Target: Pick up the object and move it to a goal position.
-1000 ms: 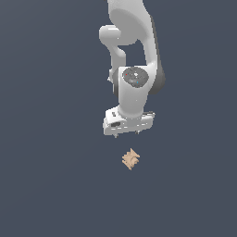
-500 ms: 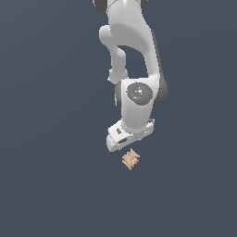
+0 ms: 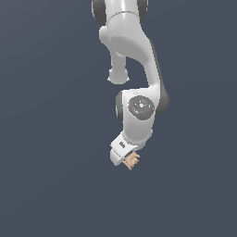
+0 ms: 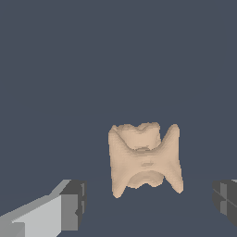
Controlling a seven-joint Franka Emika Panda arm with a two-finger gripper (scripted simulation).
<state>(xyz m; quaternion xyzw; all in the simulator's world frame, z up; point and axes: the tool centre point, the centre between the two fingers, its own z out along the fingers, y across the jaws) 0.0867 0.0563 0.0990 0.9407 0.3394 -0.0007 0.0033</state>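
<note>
- The object (image 3: 132,161) is a small tan lump with jagged, angular edges, sitting a little below and right of the middle of the exterior view, on the flat dark blue-grey ground (image 3: 51,185).
- In the wrist view the object (image 4: 144,157) fills the centre-lower part of the frame: a peach body with two horn-like points at its upper edge, two leg-like points at its lower edge, and a hollow between them.
- The gripper (image 3: 126,157) is right over the object in the exterior view; its white body covers the lump's upper left part, so only the lower right of the lump shows past it.
- The fingers are spread wide: in the wrist view one grey pad (image 4: 74,203) stands at the lower left of the frame and the other (image 4: 226,200) at the lower right edge, with the object between them and clear ground on both sides of it.
- Neither pad touches the object in the wrist view; the gap on the left looks about as wide as the gap on the right.
- The white arm (image 3: 134,60) comes down from the top centre of the exterior view, bends at a round joint with a grey disc face (image 3: 140,107), and ends at the gripper.
</note>
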